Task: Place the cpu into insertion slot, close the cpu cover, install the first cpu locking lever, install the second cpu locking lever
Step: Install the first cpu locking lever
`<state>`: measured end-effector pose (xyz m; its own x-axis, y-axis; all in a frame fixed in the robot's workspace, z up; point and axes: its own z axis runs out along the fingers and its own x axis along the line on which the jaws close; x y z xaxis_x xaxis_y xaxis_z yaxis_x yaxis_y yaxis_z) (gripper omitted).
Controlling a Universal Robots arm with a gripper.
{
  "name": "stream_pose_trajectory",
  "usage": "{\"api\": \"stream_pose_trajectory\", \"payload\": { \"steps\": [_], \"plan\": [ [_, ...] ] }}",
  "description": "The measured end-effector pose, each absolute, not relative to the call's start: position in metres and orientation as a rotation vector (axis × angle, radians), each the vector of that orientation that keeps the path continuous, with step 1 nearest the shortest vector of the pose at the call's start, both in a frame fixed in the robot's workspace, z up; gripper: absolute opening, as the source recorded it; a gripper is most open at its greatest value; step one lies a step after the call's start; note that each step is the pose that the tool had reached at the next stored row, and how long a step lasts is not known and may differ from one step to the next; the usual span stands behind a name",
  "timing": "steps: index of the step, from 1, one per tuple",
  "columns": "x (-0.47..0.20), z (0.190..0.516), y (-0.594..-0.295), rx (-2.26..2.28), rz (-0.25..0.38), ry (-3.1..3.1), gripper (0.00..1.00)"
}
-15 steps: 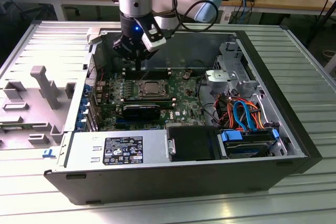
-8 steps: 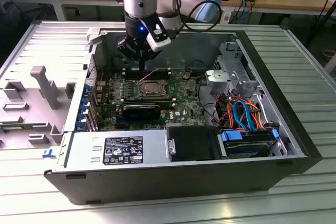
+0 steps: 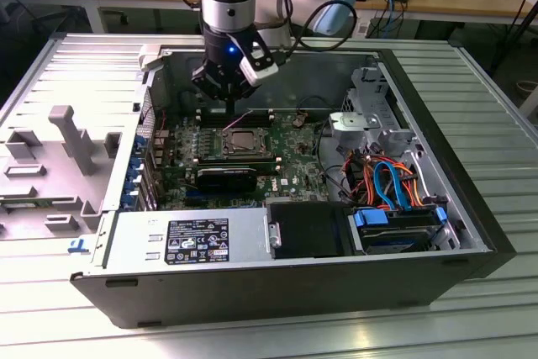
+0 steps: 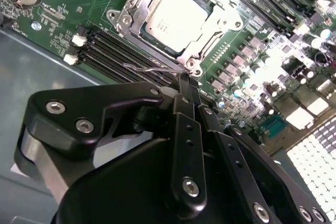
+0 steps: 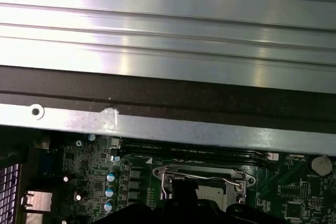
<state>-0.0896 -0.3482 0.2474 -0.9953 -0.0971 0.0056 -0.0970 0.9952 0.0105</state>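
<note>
The cpu lies flat in the insertion slot on the green board, its silvery face showing. The cpu cover is down over it as a metal frame around the chip. A thin wire locking lever runs along the socket's edge, right at my fingertips. My gripper is shut, its two black fingers pressed together and touching or nearly touching that lever. In the exterior view the gripper hangs just behind the socket, inside the open case. In the first wrist view the lever crosses the socket above the gripper's dark tip.
Long black memory slots lie beside the socket. A black fan shroud sits in front of it, and the power supply is nearer still. Coloured cables and a drive bay are at the exterior view's right. The case's back wall is close behind the gripper.
</note>
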Motion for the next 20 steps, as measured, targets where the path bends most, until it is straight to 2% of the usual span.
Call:
{"api": "stream_pose_trajectory", "payload": {
  "steps": [20],
  "plan": [
    [-0.093,0.223,-0.338,0.152,-0.024,-3.132,0.11]
  ]
}}
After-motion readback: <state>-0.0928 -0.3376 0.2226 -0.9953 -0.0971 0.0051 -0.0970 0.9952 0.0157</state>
